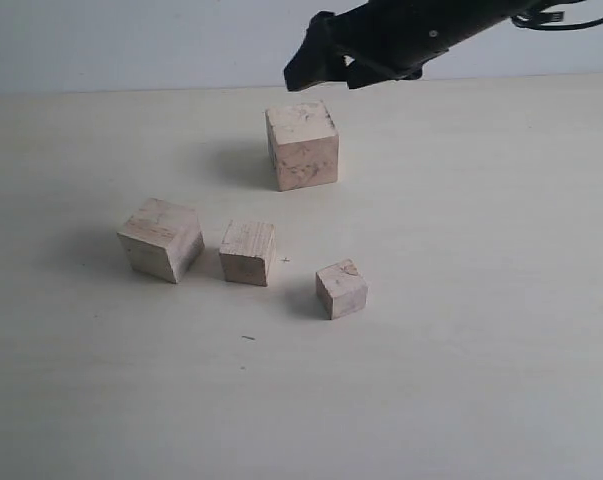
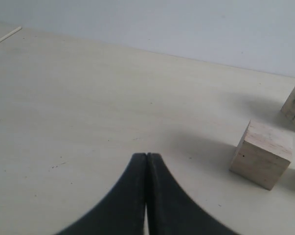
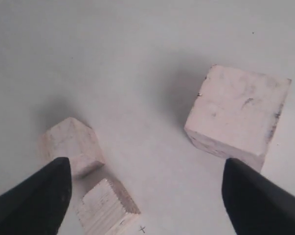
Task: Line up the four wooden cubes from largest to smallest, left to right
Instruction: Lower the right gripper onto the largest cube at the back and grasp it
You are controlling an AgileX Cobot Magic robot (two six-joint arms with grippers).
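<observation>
cubes: four pale, bare-wood blocks in graded sizes, all resting on a pale table (image 1: 481,380).
largest cube (image 1: 301,145): dark scuffs and specks on its top and sides. It stands alone toward the back, well apart from the other three.
second cube (image 1: 161,238): front left, turned corner-on, with faint grey smudges on top.
third cube (image 1: 248,252): just beside the second cube on its right, with a narrow gap between them. Grain lines run across its top, and a small pencilled cross (image 1: 285,261) marks the table beside it.
smallest cube (image 1: 341,288): to the right of the third cube and a little nearer the front, apart from it, with a dark mark on top.
right gripper (image 1: 326,62): black, in the air above and just behind the largest cube, touching nothing.
right fingers (image 3: 39,196): spread wide, with nothing held between them. The largest cube lies beyond one fingertip and clear of it. Two smaller cubes show past the other.
left gripper (image 2: 146,159): fingers pressed together on nothing, over bare table. The nearest cube sits off to one side, well apart.
</observation>
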